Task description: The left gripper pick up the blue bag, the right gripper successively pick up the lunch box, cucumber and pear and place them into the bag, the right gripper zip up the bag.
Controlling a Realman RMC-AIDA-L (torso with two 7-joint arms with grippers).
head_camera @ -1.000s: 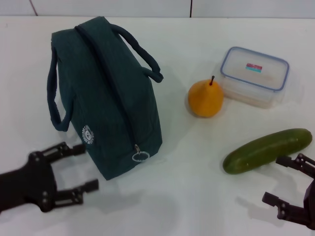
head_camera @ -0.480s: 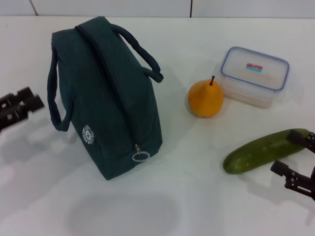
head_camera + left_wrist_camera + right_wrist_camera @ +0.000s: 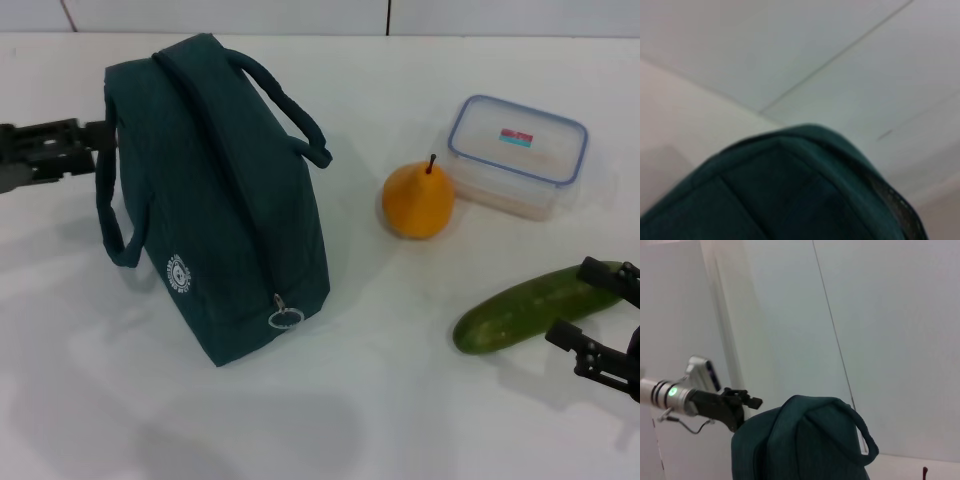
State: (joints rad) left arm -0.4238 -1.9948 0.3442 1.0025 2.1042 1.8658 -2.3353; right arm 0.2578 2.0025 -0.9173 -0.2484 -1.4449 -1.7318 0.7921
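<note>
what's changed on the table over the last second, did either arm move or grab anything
The left gripper moved from the near left corner away from the robot, up to the blue bag beside its left handle; nothing is gripped yet. The right gripper, fingers open, shifted slightly farther out, beside the cucumber without holding it. The bag, cucumber, pear and lunch box stayed where they were.

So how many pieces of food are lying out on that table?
2 loose: the pear right of the blue bag, beside the lunch box, and the cucumber nearer the robot, by the right hand. Anything inside the box or closed bag can't be told.
</note>
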